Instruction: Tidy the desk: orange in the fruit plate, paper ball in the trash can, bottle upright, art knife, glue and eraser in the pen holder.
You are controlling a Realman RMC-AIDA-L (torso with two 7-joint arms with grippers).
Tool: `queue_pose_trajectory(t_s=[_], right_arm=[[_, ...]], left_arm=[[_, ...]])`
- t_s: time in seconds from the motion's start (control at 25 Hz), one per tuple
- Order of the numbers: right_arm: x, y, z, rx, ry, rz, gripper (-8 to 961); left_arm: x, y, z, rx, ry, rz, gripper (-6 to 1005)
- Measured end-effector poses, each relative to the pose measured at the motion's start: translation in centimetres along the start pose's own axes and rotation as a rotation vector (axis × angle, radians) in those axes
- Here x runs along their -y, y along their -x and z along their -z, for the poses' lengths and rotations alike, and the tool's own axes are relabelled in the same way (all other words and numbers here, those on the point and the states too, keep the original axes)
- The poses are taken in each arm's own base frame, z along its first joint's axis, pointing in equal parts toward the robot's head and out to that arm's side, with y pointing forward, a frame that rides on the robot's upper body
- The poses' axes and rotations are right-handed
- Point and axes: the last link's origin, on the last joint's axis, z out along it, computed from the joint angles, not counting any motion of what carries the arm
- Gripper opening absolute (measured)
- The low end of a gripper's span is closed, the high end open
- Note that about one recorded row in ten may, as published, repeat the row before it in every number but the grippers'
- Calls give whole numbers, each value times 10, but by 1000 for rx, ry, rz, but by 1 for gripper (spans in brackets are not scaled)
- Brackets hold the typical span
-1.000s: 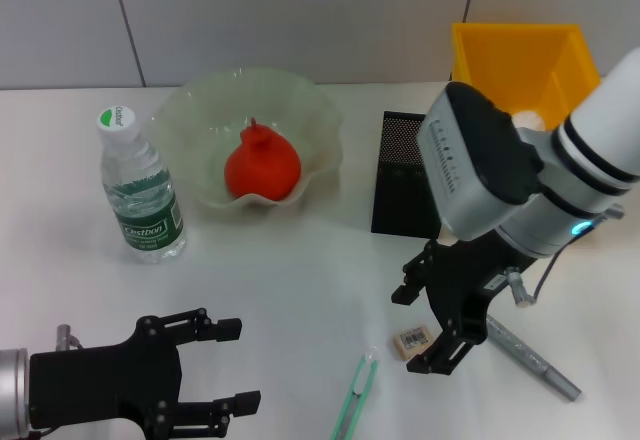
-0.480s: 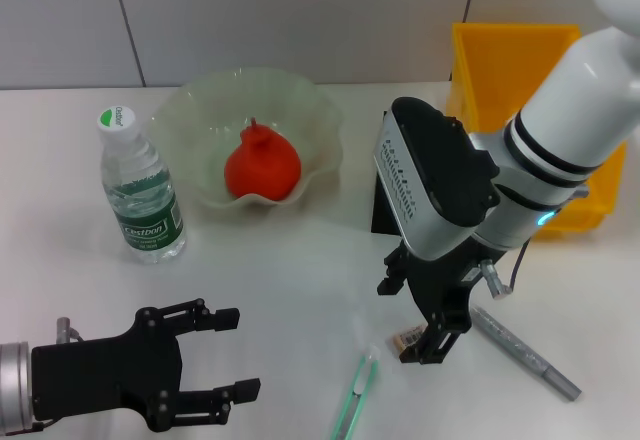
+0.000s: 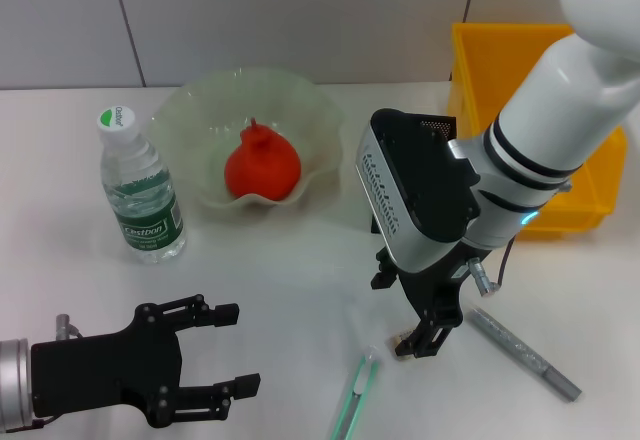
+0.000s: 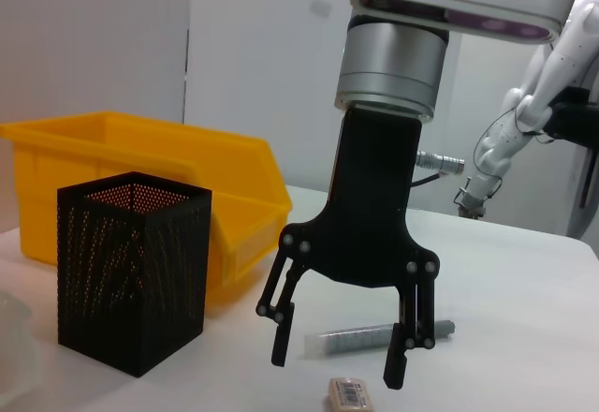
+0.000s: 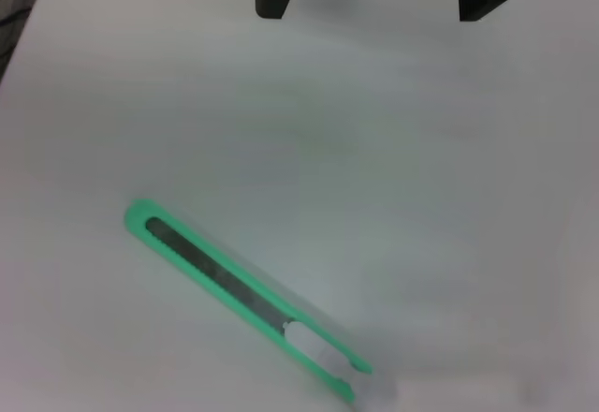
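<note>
Setting: a white desk (image 3: 300, 270) against a pale panelled wall.

Left gripper (image 3: 232, 353): black, low at the near left edge of the head view, fingers spread apart, holding nothing.

Bottle (image 3: 140, 192): upright at the left, long axis vertical, white cap on top carrying small green lettering too small to read; the green label shows a white word that is likewise illegible.

Fruit plate (image 3: 195, 110): pale green wavy-rimmed bowl, just right of the bottle. The orange (image 3: 262, 165) sits inside it, its pointed tip up.

Art knife (image 3: 354, 397): green and white, flat on the desk at near centre, long axis running from the near edge up and slightly rightward; its pale end points toward the right gripper. The right wrist view shows the blade slot along its length.

Right gripper (image 3: 428, 332): black, pointing straight down, fingers open, tips just above the desk. The eraser (image 4: 350, 394), tan with a printed barcode-like label, lies just beside those fingertips; text unreadable.

Pen holder (image 4: 131, 267): black mesh box, upright, mostly hidden behind the right arm in the head view.

Glue (image 3: 522, 353): silver-grey stick, flat, lying diagonally from the right gripper toward the near right.

Trash can (image 3: 500, 60): yellow bin, far right, just behind the pen holder.
</note>
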Motion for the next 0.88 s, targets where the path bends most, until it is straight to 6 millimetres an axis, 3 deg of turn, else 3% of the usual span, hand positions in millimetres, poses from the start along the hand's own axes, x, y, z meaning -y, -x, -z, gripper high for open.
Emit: queue_pose_trajectory(t_s=[0.88], right_arm=[[2, 0, -3, -26, -6, 15, 810]], left_arm=[[3, 1, 3, -5, -33, 11, 813]])
